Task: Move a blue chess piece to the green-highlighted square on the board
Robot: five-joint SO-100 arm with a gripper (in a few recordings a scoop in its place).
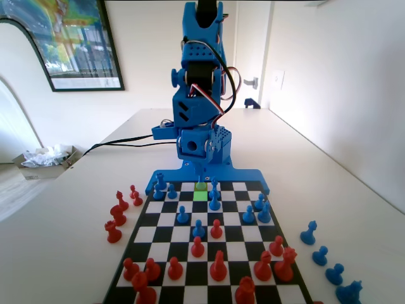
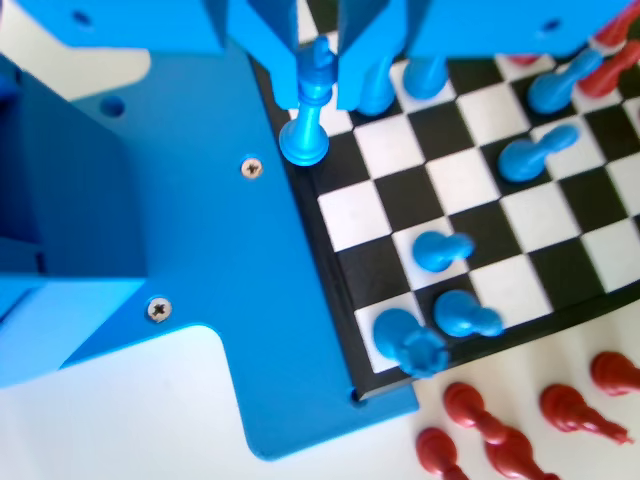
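In the wrist view the blue chess piece (image 2: pixel 305 135), slim with a thin stem and pointed top, stands in the board's (image 2: pixel 450 180) edge row beside the blue plastic rim. My gripper (image 2: pixel 318 100) has come down over it, and its two jaws press against the piece's head from both sides. Whether the base is lifted off the square I cannot tell. In the fixed view the blue arm (image 1: pixel 201 126) is folded low over the board's far edge (image 1: pixel 253 176). The green-highlighted square (image 1: pixel 200 195) lies one row nearer the camera, with nothing on it.
Another blue piece (image 2: pixel 380 90) stands just right of my right jaw, and blue pawns (image 2: pixel 445 250) sit further along the near rows. Red pieces (image 1: pixel 218 266) fill the close end. Captured red pieces (image 1: pixel 117 215) lie left of the board, and blue ones (image 1: pixel 323 253) lie on its right.
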